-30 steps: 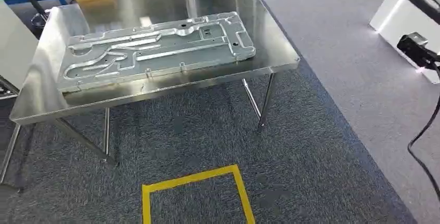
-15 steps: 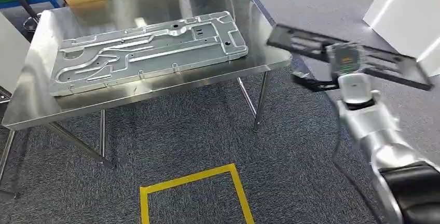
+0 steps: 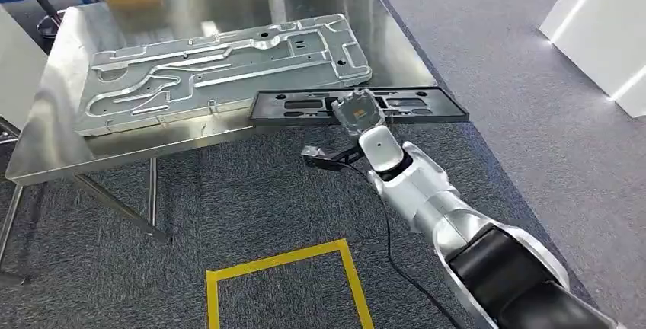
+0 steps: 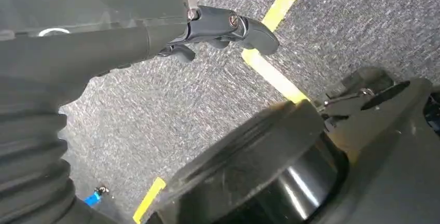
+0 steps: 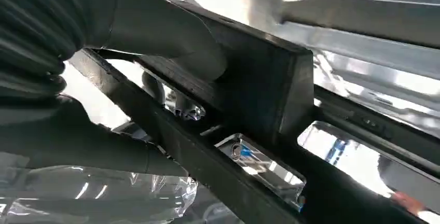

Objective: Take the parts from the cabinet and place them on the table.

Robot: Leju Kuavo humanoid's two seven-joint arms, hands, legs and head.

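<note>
The right hand [image 3: 356,114] grips a black frame [image 3: 305,106], a long, flat part with cut-out openings. In the head view the frame's long axis runs side to side, roughly along the near edge of the worktop [image 3: 46,154]. Its left end reaches over the steel top and its right end juts out past the front right corner, over the carpet [image 3: 267,192]. The frame lies about level. Whether it touches the worktop or is just above it cannot be told.

Behind the frame, a large silver plate [image 3: 228,70] with stamped ribs and grooves lies flat on the worktop. Its long axis also runs side to side, nearly parallel with the frame, and the frame's far edge sits just beside the plate's near edge.

The right wrist view shows what the head view hides: the thick thumb [image 5: 171,37] pressed on one face of a frame [image 5: 270,94] bar, dark fingers [image 5: 155,89] curled through an opening behind it, and bright steel seen through the cut-outs.

The left wrist view looks at the carpet [image 4: 171,110]. The left hand [image 4: 207,32] holds nothing, its dark fingers [image 4: 254,32] bent and apart, over yellow tape [image 4: 275,73]. In the head view the tape [image 3: 286,264] marks a square on the floor in front of the worktop.
</note>
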